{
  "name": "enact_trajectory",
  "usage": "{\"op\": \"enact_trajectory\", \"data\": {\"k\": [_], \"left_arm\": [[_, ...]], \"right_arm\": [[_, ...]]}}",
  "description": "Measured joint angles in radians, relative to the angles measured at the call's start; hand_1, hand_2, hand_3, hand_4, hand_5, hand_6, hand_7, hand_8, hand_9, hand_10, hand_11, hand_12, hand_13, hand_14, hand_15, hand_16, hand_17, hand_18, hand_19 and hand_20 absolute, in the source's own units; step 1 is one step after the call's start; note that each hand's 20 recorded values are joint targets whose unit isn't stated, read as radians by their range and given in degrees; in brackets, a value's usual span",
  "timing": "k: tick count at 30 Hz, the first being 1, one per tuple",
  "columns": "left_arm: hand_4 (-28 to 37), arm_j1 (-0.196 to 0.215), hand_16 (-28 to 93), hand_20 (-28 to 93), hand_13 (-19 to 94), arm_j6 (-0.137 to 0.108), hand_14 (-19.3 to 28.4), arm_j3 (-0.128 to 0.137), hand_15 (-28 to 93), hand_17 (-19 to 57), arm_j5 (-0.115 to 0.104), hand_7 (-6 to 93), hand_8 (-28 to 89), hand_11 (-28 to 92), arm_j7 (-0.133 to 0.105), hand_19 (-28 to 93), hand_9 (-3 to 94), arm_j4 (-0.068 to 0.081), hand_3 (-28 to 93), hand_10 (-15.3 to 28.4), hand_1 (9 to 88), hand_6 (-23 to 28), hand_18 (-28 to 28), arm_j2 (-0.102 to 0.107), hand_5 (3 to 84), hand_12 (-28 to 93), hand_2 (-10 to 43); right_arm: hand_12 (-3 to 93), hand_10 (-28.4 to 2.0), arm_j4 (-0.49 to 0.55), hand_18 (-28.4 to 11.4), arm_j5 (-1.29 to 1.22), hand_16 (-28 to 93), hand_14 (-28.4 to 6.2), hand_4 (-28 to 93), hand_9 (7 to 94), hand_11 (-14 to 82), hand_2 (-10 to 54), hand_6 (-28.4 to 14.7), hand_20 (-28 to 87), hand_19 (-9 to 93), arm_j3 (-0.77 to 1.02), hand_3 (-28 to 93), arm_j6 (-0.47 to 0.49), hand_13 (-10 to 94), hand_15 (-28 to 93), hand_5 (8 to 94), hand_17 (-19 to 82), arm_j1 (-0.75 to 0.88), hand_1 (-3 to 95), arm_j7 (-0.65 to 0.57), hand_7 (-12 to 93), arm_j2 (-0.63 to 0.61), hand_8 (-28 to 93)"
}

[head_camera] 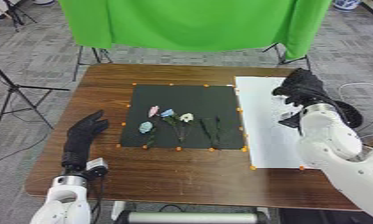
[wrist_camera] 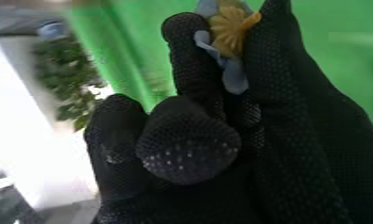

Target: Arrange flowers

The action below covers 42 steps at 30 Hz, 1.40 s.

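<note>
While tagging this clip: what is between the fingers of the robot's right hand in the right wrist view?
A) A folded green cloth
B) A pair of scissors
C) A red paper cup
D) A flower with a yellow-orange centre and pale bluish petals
D: the yellow-orange centre and pale bluish petals of the flower show between the black-gloved fingers of the right hand.

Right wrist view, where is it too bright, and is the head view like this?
Right wrist view: the area beside the leaves is washed out white, the right hand dark. Head view: more even light; the sheet pale but distinct.
</note>
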<state>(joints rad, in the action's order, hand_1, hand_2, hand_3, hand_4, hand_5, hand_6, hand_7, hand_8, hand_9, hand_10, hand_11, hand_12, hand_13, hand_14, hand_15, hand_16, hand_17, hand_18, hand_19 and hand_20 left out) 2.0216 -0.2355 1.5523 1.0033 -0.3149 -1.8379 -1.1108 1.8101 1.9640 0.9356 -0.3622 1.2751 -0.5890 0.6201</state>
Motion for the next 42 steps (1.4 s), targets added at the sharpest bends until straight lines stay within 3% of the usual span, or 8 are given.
{"op": "enact_trajectory", "data": {"k": [7, 17, 37, 42], "left_arm": [[-28.3, -0.013, -1, 13, 38, 0.001, 16.8, -0.009, 21, 2.3, 0.0, 15.1, -9, 20, -0.003, 9, 49.9, 0.01, 71, 13.0, 23.1, 0.2, 15.8, 0.009, 47.3, 10, -9.5], [-28.2, -0.042, -1, 13, 38, 0.002, 16.7, -0.028, 20, 2.3, 0.0, 14.3, -9, 19, -0.007, 8, 49.7, 0.029, 71, 12.9, 23.3, 0.2, 15.7, 0.013, 47.0, 10, -9.5], [-28.0, -0.044, 0, 14, 38, 0.002, 16.6, -0.028, 19, 2.3, -0.001, 13.7, -8, 18, -0.007, 8, 49.5, 0.03, 71, 12.8, 23.4, 0.2, 15.6, 0.012, 47.0, 10, -9.5], [-28.0, -0.045, 0, 14, 38, 0.002, 16.7, -0.028, 19, 2.3, -0.001, 13.8, -8, 18, -0.007, 8, 49.5, 0.031, 71, 12.9, 23.2, 0.2, 15.6, 0.012, 47.0, 11, -9.5]], "right_arm": [[29.3, -11.0, -0.043, -12.8, -0.023, 29, -0.9, -21, 88.6, 4.9, -9.5, 1.1, 58, 93, -0.305, 64, 0.025, 94, 62, 82.2, 67, -0.258, 58.4, 0.14, 21, 0.078, 3], [28.9, -10.6, -0.15, -13.0, -0.025, 29, -1.1, -22, 88.0, 4.8, -9.5, 2.0, 59, 93, -0.598, 67, 0.136, 94, 62, 81.9, 67, -0.462, 56.7, 0.159, 21, 0.25, 2], [28.7, -10.1, -0.219, -13.0, -0.027, 30, -1.4, -23, 87.0, 5.2, -9.5, 2.3, 59, 93, -0.622, 67, 0.198, 93, 62, 80.6, 66, -0.482, 56.1, 0.161, 22, 0.271, 2], [26.5, -10.1, -0.22, -13.4, -0.027, 30, -1.5, -20, 83.3, 8.0, -9.5, 3.2, 59, 93, -0.614, 67, 0.213, 93, 62, 77.0, 65, -0.478, 52.8, 0.158, 22, 0.262, 2]]}}
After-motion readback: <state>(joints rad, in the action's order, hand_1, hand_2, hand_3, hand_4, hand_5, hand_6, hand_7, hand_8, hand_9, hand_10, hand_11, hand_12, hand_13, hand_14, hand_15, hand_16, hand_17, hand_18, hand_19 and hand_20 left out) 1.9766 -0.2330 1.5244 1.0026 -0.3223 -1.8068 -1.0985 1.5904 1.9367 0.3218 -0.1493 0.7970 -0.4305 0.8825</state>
